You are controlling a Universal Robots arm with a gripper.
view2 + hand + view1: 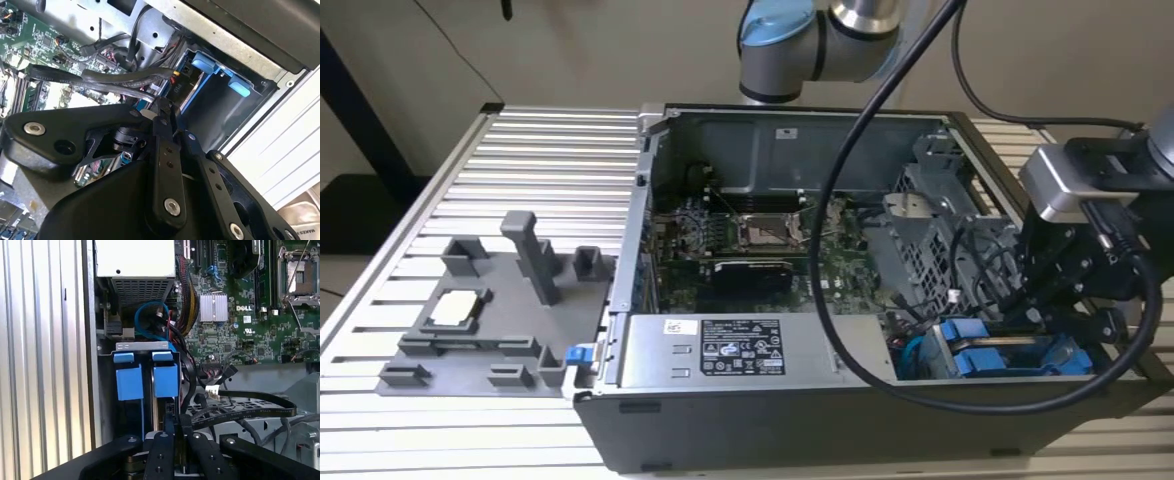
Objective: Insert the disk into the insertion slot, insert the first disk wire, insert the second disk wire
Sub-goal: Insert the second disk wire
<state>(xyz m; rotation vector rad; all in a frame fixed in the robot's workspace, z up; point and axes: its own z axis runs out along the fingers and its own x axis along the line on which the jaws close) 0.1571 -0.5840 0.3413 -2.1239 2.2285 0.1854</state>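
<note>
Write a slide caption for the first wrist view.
Claw poised at the drive cage, two blue-tabbed carriers seated side by side, black cables trailing alongside.

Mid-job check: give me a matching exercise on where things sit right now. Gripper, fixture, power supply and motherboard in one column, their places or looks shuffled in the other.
Things:
1. gripper
2. grey fixture
3. power supply
4. motherboard

Places or looks:
A. green board lying inside the open case
B. on the slatted table outside the case, at the exterior view's left
C. silver box with a printed label, along the case's near edge
D. close to the blue carriers in the drive cage, at the exterior view's right

Pairs: 1-D, 2-B, 3-C, 4-A
</note>
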